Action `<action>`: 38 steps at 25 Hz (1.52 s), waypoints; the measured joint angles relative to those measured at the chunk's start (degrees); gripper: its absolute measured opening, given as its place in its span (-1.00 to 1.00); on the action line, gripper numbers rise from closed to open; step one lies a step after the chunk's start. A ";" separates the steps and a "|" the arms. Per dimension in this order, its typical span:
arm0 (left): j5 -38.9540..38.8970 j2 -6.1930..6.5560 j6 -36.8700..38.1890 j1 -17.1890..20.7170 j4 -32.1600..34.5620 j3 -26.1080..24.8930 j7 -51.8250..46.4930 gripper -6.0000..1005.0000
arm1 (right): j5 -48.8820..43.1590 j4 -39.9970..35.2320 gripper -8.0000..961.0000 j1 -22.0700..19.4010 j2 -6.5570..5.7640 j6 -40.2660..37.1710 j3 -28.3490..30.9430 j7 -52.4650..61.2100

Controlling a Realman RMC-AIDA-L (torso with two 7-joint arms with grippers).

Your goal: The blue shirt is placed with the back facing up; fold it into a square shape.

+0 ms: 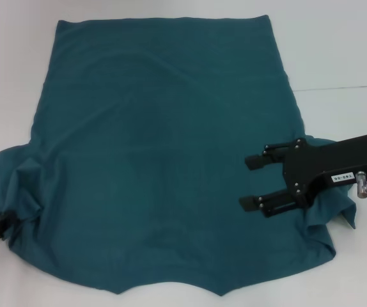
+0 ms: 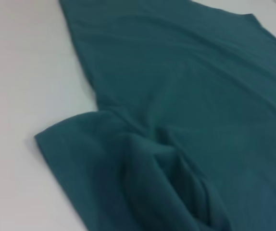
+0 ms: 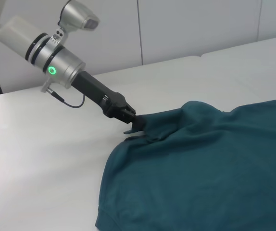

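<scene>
Right gripper (image 1: 255, 182), jaws spread wide and holding nothing, hovers over the right sleeve area of the single blue shirt (image 1: 164, 153). Left gripper (image 3: 137, 126), jaws closed on the bunched left sleeve, sits at the shirt's left edge. The shirt lies spread, plain side up, on a white counter (image 1: 337, 57). Pale wall panels stand behind the counter.
</scene>
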 joint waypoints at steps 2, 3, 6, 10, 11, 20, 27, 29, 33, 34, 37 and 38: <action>-0.01 0.00 0.06 -0.53 0.12 0.00 -0.40 -0.96 | 0.03 0.00 0.84 -0.15 0.01 0.00 0.10 0.01; -0.03 0.00 0.09 -0.77 0.28 -0.02 -0.62 -0.96 | 0.08 0.00 0.84 -0.23 0.01 0.01 0.18 0.02; -0.05 0.01 0.46 -1.55 1.50 -0.10 -1.16 -0.96 | 0.59 0.00 0.84 -0.46 0.02 0.01 0.48 0.01; -0.05 0.01 1.57 -2.84 3.03 -0.06 -1.36 -0.96 | 1.42 1.14 0.84 -0.54 0.01 0.56 1.52 -0.43; -0.05 0.01 1.93 -3.27 3.44 -0.05 -1.34 -0.96 | 1.53 1.46 0.84 -0.57 0.01 0.86 1.70 -0.54; -0.07 0.01 4.04 -5.35 7.34 5.38 -0.40 -0.96 | 2.84 2.63 0.84 -1.53 0.04 2.09 2.12 -0.65; 0.56 0.01 1.56 -7.98 7.64 12.30 -0.98 -0.96 | 4.28 2.99 0.84 -2.84 0.10 2.12 2.12 -0.94; 0.61 0.01 1.03 -8.51 7.74 14.47 -1.01 -0.96 | 4.60 2.99 0.84 -3.28 0.10 2.13 2.15 -1.21; 1.52 -0.05 -1.20 -8.86 8.41 21.51 -1.02 -0.95 | 5.17 3.34 0.84 -4.00 0.10 2.53 2.59 -2.37; 1.72 -0.07 -1.47 -8.87 8.57 22.78 -1.01 -0.94 | 5.19 3.66 0.84 -4.05 0.09 2.60 2.80 -2.63; 1.87 -0.21 -1.74 -8.86 8.96 26.18 -1.01 -0.90 | 5.22 4.69 0.84 -4.12 -0.06 3.00 3.28 -3.13; 1.69 -0.32 -2.03 -8.84 9.05 26.88 -1.03 -0.89 | 5.22 4.98 0.84 -4.15 -0.09 3.12 3.35 -3.30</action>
